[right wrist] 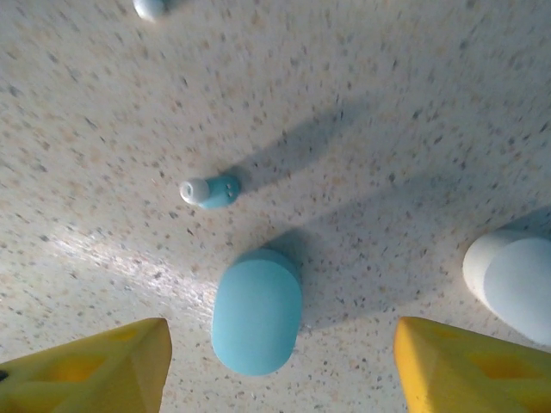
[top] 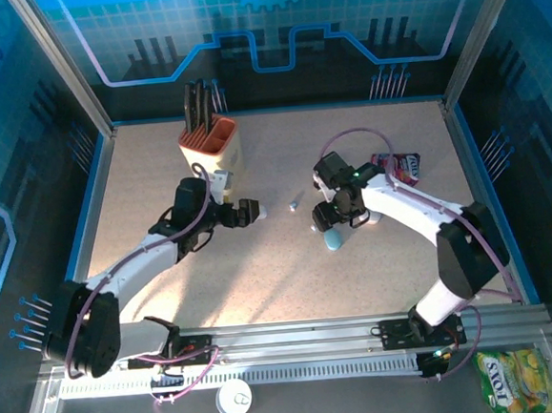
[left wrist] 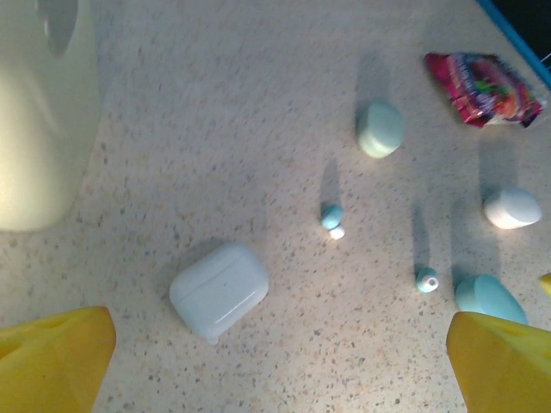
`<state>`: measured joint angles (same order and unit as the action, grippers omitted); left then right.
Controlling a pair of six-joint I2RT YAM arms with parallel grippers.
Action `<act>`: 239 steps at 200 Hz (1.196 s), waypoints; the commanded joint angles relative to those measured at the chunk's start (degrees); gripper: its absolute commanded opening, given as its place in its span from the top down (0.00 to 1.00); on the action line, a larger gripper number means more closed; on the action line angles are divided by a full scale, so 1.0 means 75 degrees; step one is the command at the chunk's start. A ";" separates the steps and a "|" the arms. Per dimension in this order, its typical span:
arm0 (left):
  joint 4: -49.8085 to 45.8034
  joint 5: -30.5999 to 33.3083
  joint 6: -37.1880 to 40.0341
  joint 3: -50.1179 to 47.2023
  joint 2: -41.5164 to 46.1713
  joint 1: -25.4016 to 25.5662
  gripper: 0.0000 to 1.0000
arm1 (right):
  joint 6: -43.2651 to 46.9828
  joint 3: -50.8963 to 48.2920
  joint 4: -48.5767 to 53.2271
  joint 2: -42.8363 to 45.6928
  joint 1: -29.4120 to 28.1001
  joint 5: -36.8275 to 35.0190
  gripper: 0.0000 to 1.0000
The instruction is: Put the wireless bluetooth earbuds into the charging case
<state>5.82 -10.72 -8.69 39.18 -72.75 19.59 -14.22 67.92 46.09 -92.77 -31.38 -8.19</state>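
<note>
earbuds loose on table, both grippers spread above cases

your earbuds lie loose on the speckled table (top: 281, 263), none in a case. in the left wrist view one tiny teal-and-white earbud (left wrist: 332, 218) sits mid-table. a second earbud (left wrist: 426, 279) lies to its right, just beside a teal case (left wrist: 491, 298). the white case (left wrist: 219, 290) lies flat with its lid shut, near the first bud but apart from it. another teal case (left wrist: 380, 129) and a white oval case (left wrist: 512, 208) sit further out, well apart from the buds.

your left gripper (left wrist: 277, 320) hangs over the white case, yellow fingers (left wrist: 52, 357) spread wide, touching nothing. your right gripper (right wrist: 280, 327) hangs over a teal case in its own view. its fingers (right wrist: 473, 366) are spread with clear gaps on both sides, pinching nothing. an earbud there (right wrist: 209, 191) lies on its side just beyond that case, not touching it. a pale case (right wrist: 512, 284) sits off to the right.

a cream container (left wrist: 34, 112) stands at the left and a candy wrapper (left wrist: 484, 88) lies at the far right.
</note>
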 commanded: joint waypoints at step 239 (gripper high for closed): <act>0.1694 -0.0329 0.0959 -0.1864 0.1251 0.0368 0.01 | -0.0413 0.1799 0.1879 -0.2982 0.0061 0.0739 0.48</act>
<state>15.66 -13.28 -1.69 26.63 -64.45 21.93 -16.16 80.25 57.65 -113.89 -31.38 -2.55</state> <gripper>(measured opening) 0.992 0.534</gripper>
